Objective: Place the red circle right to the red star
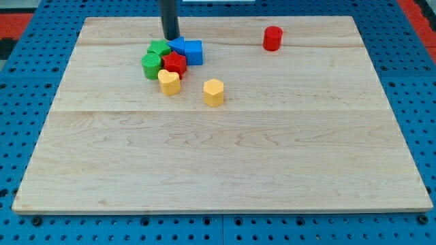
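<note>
The red circle (272, 38) stands alone near the view's top right of the wooden board (225, 156). The red star (174, 63) sits in a tight cluster at the top left, far to the left of the circle. My tip (171, 37) is at the top of that cluster, just above the blue blocks and well to the left of the red circle.
Around the red star lie two green blocks (153, 60), a blue cube (193, 52) with a blue triangle at its left side, and a yellow heart (169, 82). A yellow hexagon (213, 92) lies a little to the lower right. Blue pegboard surrounds the board.
</note>
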Robot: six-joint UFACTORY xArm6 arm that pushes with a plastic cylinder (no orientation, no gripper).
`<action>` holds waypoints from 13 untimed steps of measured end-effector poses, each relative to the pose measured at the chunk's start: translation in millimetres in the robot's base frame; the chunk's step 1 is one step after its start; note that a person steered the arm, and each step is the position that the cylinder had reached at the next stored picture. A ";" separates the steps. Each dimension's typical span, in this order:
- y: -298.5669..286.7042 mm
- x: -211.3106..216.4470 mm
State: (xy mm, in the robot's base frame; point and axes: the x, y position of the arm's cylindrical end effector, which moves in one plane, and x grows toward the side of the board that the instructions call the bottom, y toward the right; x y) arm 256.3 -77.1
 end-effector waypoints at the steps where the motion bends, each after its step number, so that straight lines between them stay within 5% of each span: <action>1: 22.9 8.4; 2: 32.4 16.0; 4: 112.2 -63.4; 8: 252.5 32.9; 10: 230.9 49.0; 11: 254.0 14.3; 13: 177.4 55.3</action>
State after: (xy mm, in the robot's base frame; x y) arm 311.6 100.3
